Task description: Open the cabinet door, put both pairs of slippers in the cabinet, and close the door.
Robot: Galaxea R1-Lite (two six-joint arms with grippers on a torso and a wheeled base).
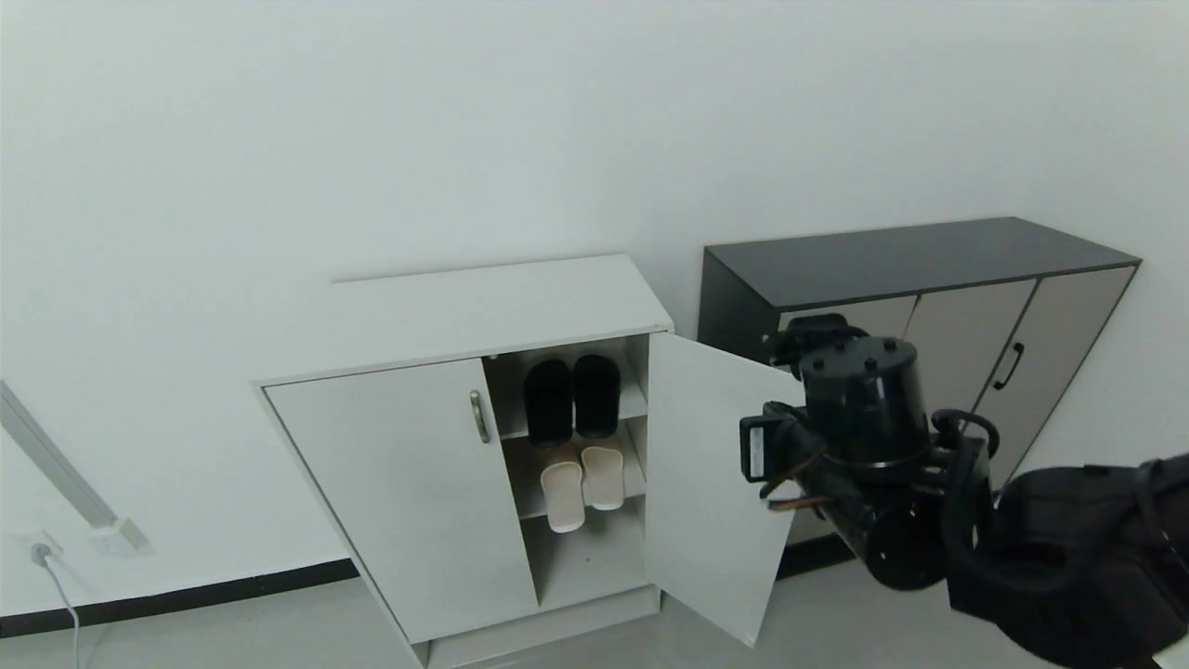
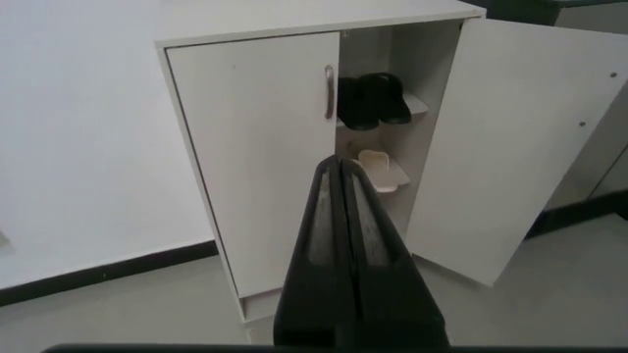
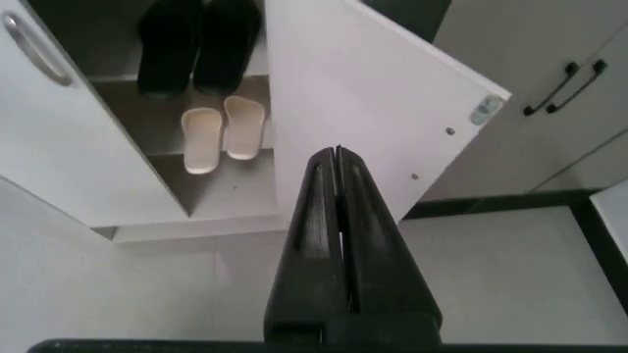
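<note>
the black slippers (image 1: pixel 571 398) lay on the top shelf of the white cabinet (image 1: pixel 483 307), and the cream slippers (image 1: pixel 583 483) on the shelf below, their ends seeming to jut slightly past its front edge. with both pairs inside, closing looked like the step left. the cabinet's right door (image 1: pixel 711 483) stood swung wide; its left door (image 1: pixel 409 483) was closed.

the right pincer (image 3: pixel 339 157) was clenched on nothing, out in front of the cabinet and aimed at the open door's inside face. the left pincer (image 2: pixel 340 167) was likewise clenched and empty, before the cabinet's middle.

a push on that inside face would likely drive the door wider, toward the dark cabinet (image 1: pixel 910 260) just right of the white cabinet. the jutting cream pair might also stop the door short. bare floor (image 1: pixel 836 623) in front of the cabinet gave room to swing, but the gap behind the door looked tight.
</note>
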